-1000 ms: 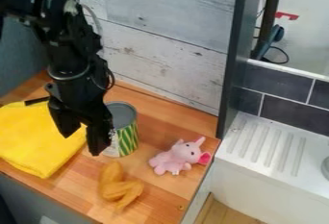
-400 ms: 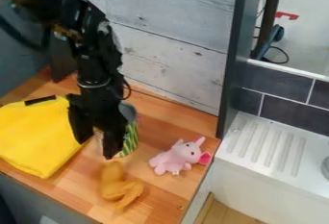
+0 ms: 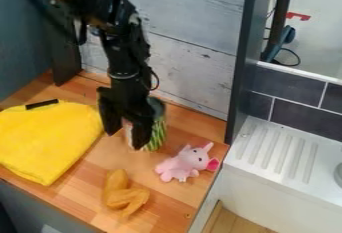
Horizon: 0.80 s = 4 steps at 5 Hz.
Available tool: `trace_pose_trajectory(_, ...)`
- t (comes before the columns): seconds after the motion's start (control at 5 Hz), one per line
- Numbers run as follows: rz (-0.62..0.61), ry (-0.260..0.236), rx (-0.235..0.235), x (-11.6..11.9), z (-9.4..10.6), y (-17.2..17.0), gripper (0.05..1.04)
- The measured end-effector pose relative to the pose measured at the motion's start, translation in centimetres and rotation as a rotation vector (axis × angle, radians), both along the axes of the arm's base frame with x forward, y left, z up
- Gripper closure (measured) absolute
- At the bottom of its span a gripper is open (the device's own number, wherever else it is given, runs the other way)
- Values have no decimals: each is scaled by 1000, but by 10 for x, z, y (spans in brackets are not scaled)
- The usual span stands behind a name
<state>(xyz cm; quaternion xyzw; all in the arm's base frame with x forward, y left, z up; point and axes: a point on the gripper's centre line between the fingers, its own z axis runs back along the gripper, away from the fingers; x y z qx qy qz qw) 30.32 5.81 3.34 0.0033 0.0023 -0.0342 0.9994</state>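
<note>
A whitewashed plank wall (image 3: 194, 72) rises behind the wooden counter (image 3: 80, 167). Beyond a dark upright panel (image 3: 242, 62), I see dark tiles (image 3: 304, 119) with pale grout above a ridged white drainboard (image 3: 277, 152), and brownish flooring (image 3: 230, 222) below.

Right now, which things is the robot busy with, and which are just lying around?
Busy with:
- black gripper, fingers apart
- green-striped can, right by the gripper and partly behind it

Just lying around:
- folded yellow cloth
- pink stuffed toy
- orange-brown thing; I can't tell what it is
</note>
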Motion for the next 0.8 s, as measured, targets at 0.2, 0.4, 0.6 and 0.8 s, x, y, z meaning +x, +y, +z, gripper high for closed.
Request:
trace_pose_trajectory(0.2,1,-17,-34,20,2,-3,83)
trace_pose_trajectory(0.4,5,-34,-40,33,6,-6,83)
trace_pose_trajectory(0.6,19,-41,-37,36,9,-5,83)
trace_pose_trajectory(0.8,28,-57,-13,36,16,-1,83)
